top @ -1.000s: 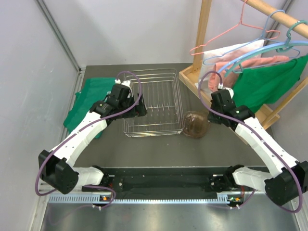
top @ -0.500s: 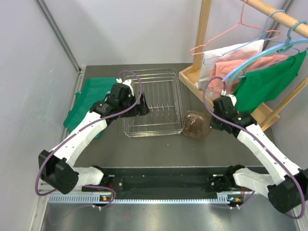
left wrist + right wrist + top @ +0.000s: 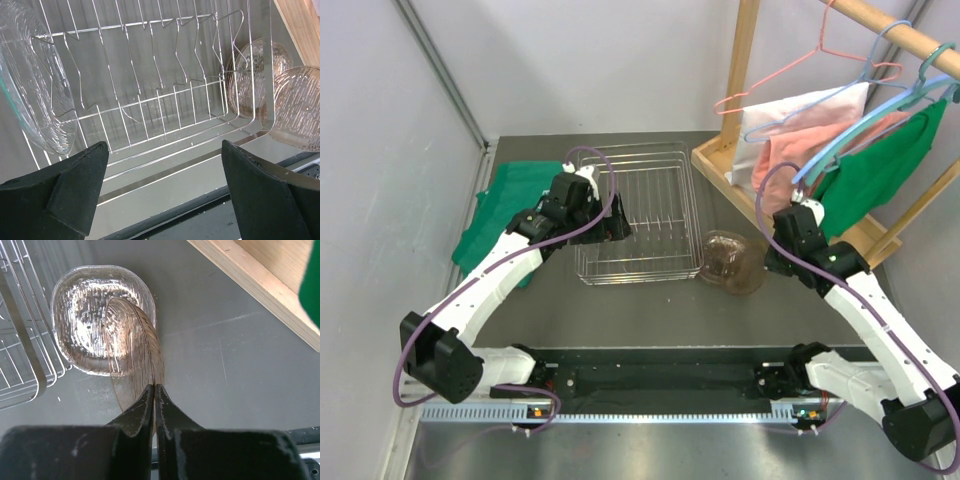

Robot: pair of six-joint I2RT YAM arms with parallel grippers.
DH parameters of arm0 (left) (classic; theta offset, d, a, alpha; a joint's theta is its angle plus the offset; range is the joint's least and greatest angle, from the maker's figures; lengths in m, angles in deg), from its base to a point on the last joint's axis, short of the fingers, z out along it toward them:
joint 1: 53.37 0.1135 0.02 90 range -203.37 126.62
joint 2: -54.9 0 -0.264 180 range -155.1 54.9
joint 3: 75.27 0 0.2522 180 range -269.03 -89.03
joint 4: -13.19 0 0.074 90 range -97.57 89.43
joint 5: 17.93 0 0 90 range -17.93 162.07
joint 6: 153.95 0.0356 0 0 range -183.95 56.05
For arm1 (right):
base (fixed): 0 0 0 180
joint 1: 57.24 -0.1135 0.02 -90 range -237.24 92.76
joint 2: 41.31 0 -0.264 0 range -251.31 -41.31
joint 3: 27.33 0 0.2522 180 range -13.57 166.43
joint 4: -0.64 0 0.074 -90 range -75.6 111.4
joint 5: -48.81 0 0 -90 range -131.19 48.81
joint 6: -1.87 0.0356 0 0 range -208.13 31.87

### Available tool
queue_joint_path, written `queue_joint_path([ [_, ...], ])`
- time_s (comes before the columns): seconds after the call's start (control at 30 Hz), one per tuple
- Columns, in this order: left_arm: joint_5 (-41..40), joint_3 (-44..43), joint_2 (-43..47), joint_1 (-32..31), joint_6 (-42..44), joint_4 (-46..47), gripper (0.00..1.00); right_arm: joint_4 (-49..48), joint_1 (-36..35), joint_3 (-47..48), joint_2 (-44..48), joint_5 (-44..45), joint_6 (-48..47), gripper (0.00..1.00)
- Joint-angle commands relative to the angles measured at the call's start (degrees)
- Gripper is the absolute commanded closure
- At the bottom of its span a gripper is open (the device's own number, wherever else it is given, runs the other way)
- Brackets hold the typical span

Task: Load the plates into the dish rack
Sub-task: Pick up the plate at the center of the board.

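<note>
While the right tool [image 3: 155,390] clamps tight on the rim of a brown-tinted plate [image 3: 140,340], that plate stands tipped up on edge just off the near right corner of the dish rack [image 3: 655,215], outside the wires. Under it a second plate [image 3: 80,315] lies flat on the grey surface [image 3: 225,365]. The tilted one's far edge overlaps it in the right wrist view, and whether they touch I can't tell. Inside the rack, a clear plate [image 3: 35,85] is up on edge among the tines, at the left end in the left wrist view. The left tool [image 3: 162,145] hangs over the rack's left side, jaws spread wide and gripping nothing. Further out, a green cloth [image 3: 500,205] lies left of the rack. A wooden clothes stand [image 3: 745,90] with hangers and garments rises at the far right.
</note>
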Motion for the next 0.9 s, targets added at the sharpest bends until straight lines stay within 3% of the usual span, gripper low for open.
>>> queue_joint_path([
  [0.0, 1.4, -1.3, 1.6, 0.3, 0.0, 3.4, 0.01, 1.3, 0.1, 3.2, -0.3, 0.4, 0.1, 1.00],
  [0.43, 2.7, -0.8, 1.5, 0.2, -0.1, 4.2, 0.01, 6.3, 2.7, -5.4, 2.8, 4.3, 5.1, 1.00],
  [0.67, 3.2, -0.3, 1.5, 0.3, -0.1, 4.9, 0.01, 1.8, 11.1, -9.1, -2.5, 0.0, 5.8, 1.00],
  [0.87, 3.2, 0.6, 1.6, 0.2, 0.2, 5.3, 0.01, -6.8, 13.9, -13.9, -6.9, -6.1, 4.7, 1.00],
])
